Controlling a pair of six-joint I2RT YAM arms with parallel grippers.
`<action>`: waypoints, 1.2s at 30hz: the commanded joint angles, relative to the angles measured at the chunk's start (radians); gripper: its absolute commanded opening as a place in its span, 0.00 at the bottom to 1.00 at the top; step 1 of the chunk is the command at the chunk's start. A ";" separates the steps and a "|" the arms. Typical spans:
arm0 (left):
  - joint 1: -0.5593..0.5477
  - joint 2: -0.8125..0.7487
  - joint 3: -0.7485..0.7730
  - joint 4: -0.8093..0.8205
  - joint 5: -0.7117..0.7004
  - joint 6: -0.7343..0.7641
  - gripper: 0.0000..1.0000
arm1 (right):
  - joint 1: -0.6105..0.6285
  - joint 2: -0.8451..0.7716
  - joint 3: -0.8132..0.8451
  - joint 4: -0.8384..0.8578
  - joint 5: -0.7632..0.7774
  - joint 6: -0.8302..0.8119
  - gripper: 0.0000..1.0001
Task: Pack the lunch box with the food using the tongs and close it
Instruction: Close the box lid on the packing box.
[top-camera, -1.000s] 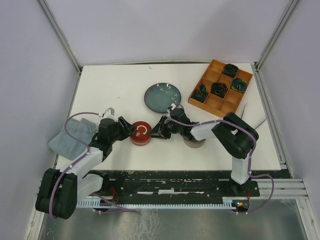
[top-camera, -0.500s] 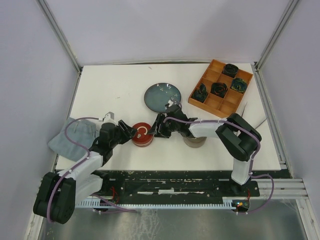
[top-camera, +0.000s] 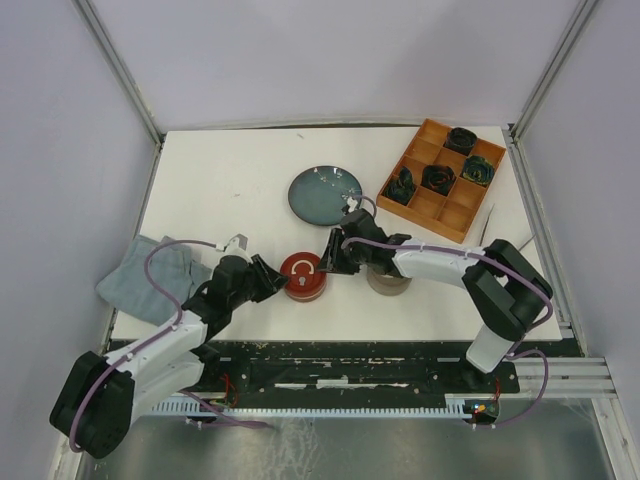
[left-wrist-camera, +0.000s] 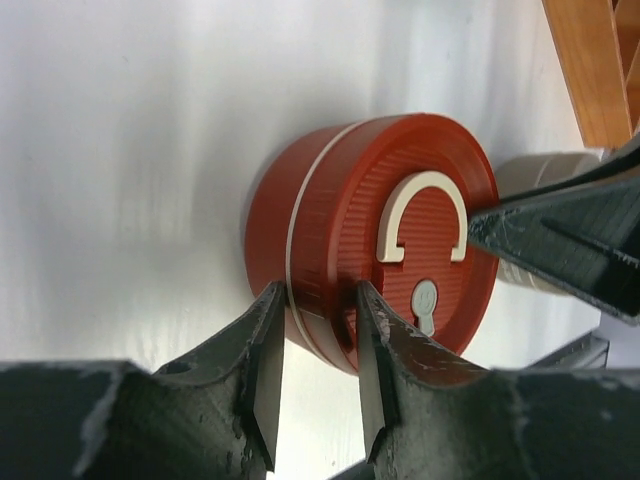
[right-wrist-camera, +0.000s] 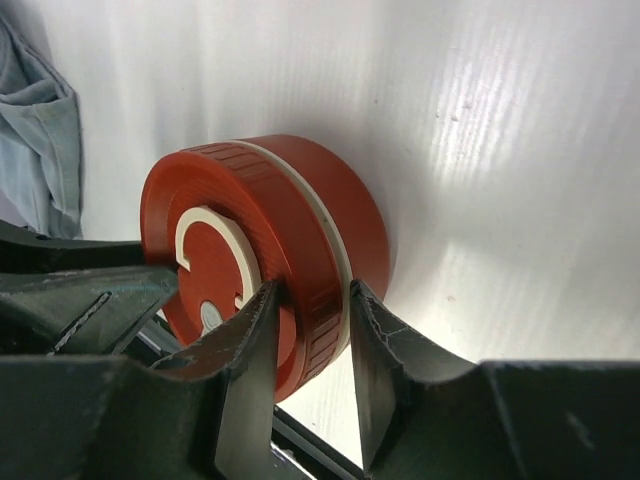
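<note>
Mostly the risk is slip or spin. Both grippers pinch only the ribbed lid edge of the red round plastic lunch box (top-camera: 303, 277), so if the two arms pull unevenly the box could skid on the white table (top-camera: 220, 180) or tip. A twist could also turn lid and base together, since nothing holds the base. The right forearm passes over a beige round tub (top-camera: 388, 284) and could knock it.

The left arm reaches low from the near left. The left gripper (left-wrist-camera: 318, 310) has its jaws narrowed onto the lid rim, both fingers touching it. The right arm stretches leftward across the table. The right gripper (right-wrist-camera: 310, 300) clamps the opposite rim the same way.

The box sits lid-on at the near middle, nearer than the blue-grey round plate (top-camera: 318, 190). I can't make out the food or the tongs.
</note>
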 joint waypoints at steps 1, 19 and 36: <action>-0.062 -0.011 0.018 -0.150 0.202 -0.031 0.39 | 0.037 -0.027 0.014 -0.160 0.001 -0.069 0.42; -0.066 0.030 0.224 -0.313 0.101 0.075 0.62 | 0.043 -0.105 0.156 -0.399 0.005 -0.166 0.61; -0.063 0.096 0.361 -0.354 0.035 0.173 0.72 | 0.080 -0.057 0.187 -0.493 0.113 -0.142 0.49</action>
